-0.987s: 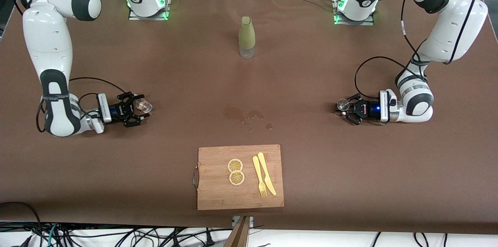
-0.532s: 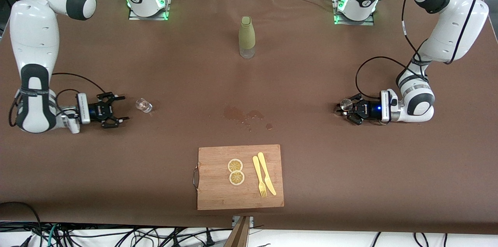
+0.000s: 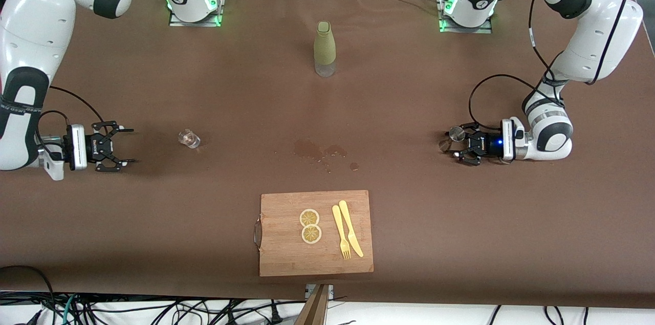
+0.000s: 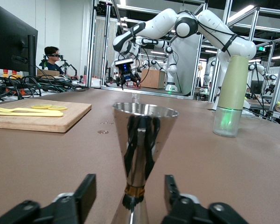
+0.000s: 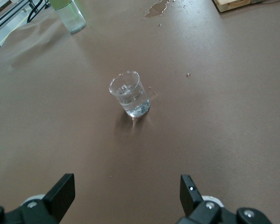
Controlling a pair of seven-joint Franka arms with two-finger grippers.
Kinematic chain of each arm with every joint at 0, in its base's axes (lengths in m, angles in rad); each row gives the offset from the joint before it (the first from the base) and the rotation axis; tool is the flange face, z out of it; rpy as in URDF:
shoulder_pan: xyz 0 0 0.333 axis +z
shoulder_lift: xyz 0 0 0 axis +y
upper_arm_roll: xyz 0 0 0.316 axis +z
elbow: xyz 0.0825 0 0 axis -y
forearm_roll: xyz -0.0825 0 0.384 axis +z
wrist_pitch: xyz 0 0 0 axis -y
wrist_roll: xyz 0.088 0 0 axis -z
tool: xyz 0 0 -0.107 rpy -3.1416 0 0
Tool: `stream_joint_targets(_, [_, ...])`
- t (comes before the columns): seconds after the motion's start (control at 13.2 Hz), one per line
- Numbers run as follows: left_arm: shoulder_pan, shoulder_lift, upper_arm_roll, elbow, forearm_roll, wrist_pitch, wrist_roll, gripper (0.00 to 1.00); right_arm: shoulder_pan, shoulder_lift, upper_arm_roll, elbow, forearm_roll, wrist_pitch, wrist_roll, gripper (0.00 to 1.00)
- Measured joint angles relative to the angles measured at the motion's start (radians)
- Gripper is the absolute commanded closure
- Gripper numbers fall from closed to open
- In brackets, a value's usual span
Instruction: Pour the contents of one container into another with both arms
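The steel jigger [image 3: 451, 139] stands upright on the brown table near the left arm's end. My left gripper [image 3: 457, 145] lies low around it and is open. In the left wrist view the jigger [image 4: 142, 135] rises between the fingers, with a gap on each side of its waist. The clear glass tumbler [image 3: 188, 138] stands alone toward the right arm's end with a little clear liquid in it. My right gripper [image 3: 128, 146] is open and holds nothing, well back from the tumbler. In the right wrist view the tumbler [image 5: 129, 94] stands clear of the right gripper [image 5: 126, 189].
A tall green-sleeved bottle [image 3: 324, 48] stands mid-table toward the robots' bases. Wet spots [image 3: 322, 153] mark the table's centre. Nearer the front camera lies a wooden cutting board [image 3: 286, 253] with two lemon slices [image 3: 310, 225] and a yellow fork and knife [image 3: 347, 235].
My right gripper let go of the tumbler and drew back toward the right arm's end of the table. My left gripper has opened off the jigger, which stays standing.
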Motion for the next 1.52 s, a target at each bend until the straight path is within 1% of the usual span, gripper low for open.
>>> stream_joint_targets(0.23, [0.0,0.0,0.013,0.002,0.003,0.0,0.016,0.0,0.058,-0.016,-0.13,0.0,-0.001,-0.049,0.062,0.0])
stream_joint_targets(0.38, [0.003,-0.005,0.041,0.015,0.047,0.0,0.015,0.0,0.121,-0.036,-0.237,0.001,-0.009,-0.094,0.105,0.0])
stream_joint_targets(0.53, [0.008,-0.029,0.078,0.028,0.101,-0.001,0.007,0.0,0.217,-0.05,-0.362,0.001,-0.018,-0.15,0.139,0.0])
stream_joint_targets(0.61, [0.012,-0.051,0.099,0.032,0.141,-0.001,-0.012,0.0,0.274,-0.057,-0.423,0.001,-0.035,-0.161,0.162,0.0])
stream_joint_targets(0.68, [0.018,-0.078,0.115,0.035,0.184,-0.002,-0.044,0.0,0.328,-0.075,-0.465,0.002,-0.079,-0.162,0.187,0.0])
stream_joint_targets(0.76, [0.028,-0.111,0.122,0.037,0.226,-0.002,-0.09,0.0,0.373,-0.105,-0.484,0.003,-0.139,-0.161,0.221,0.0])
stream_joint_targets(0.84, [0.036,-0.152,0.124,0.039,0.267,-0.003,-0.147,0.0,0.405,-0.146,-0.487,0.003,-0.193,-0.158,0.274,0.0])
stream_joint_targets(0.91, [0.042,-0.196,0.124,0.039,0.305,-0.003,-0.214,0.0,0.419,-0.195,-0.47,0.004,-0.243,-0.157,0.335,0.0])
stream_joint_targets(0.99, [0.044,-0.244,0.124,0.04,0.342,-0.003,-0.29,0.0,0.415,-0.251,-0.428,0.004,-0.303,-0.15,0.395,0.0])
stream_joint_targets(1.14, [0.044,-0.349,0.123,0.04,0.428,-0.002,-0.478,0.0,0.384,-0.352,-0.31,0.002,-0.417,-0.114,0.53,0.0])
stream_joint_targets(1.29, [0.041,-0.464,0.118,0.041,0.53,-0.002,-0.704,0.0,0.36,-0.426,-0.201,0.002,-0.517,-0.097,0.697,0.0])
stream_joint_targets(1.52, [0.034,-0.647,0.072,0.04,0.701,-0.002,-1.123,0.0,0.32,-0.53,-0.05,0.002,-0.651,-0.093,0.919,0.0])
